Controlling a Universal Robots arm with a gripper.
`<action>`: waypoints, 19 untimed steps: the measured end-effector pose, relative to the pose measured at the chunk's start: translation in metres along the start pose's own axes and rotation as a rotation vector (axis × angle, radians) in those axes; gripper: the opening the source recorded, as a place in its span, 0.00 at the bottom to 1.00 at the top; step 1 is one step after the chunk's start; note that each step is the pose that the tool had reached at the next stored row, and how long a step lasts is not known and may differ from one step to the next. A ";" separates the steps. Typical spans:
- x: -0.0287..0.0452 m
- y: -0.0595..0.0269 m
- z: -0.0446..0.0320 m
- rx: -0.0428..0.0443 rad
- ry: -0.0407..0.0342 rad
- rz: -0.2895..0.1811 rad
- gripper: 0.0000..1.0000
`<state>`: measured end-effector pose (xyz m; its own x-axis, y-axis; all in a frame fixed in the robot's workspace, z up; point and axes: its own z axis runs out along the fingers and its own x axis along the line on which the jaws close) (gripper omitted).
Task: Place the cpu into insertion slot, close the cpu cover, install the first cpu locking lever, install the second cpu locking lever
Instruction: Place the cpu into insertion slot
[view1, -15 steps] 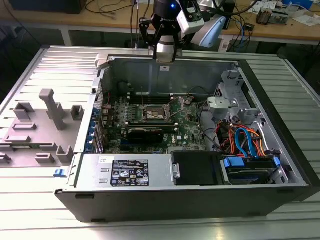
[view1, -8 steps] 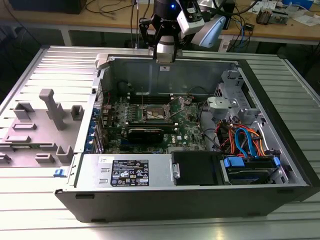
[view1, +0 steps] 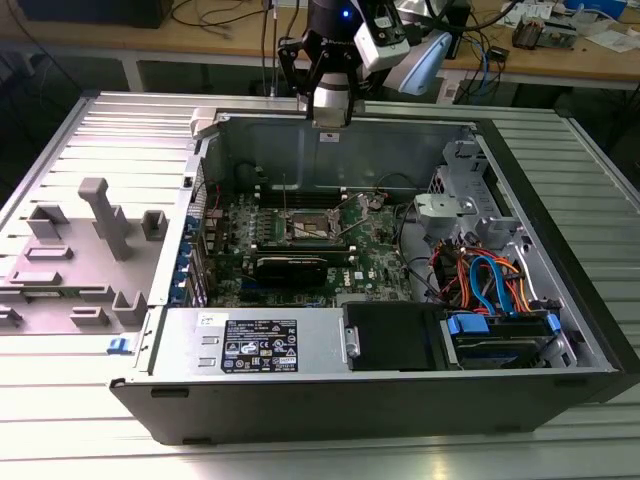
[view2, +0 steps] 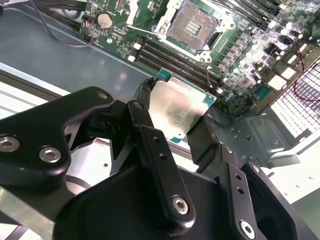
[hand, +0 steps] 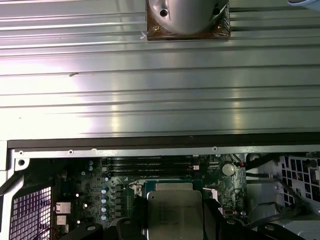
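The gripper (view2: 176, 111) has its jaws clamped on two edges of the cpu (view2: 181, 100), well apart from the insertion slot (view2: 192, 22); the chip looks light, stiff, thin and probably easy to break.

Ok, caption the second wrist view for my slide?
Gripper holding the cpu, empty insertion slot on the motherboard beyond.

silver cpu (view2: 179, 107), green motherboard (view2: 240, 55), black gripper (view2: 175, 132)

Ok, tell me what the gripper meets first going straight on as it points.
Probably the memory slots beside the insertion slot, touched first by the cpu the gripper holds; depth is unclear.
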<state>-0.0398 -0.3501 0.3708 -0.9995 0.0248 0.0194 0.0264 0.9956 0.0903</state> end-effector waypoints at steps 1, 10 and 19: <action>0.0000 -0.0001 0.0000 0.0000 0.0000 0.000 0.54; 0.0000 -0.0010 -0.0001 0.0000 0.0000 0.000 0.54; -0.0001 -0.0035 -0.0003 -0.0003 -0.0012 0.013 0.54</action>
<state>-0.0398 -0.3536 0.3708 -0.9991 0.0378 0.0194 0.0394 0.9951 0.0903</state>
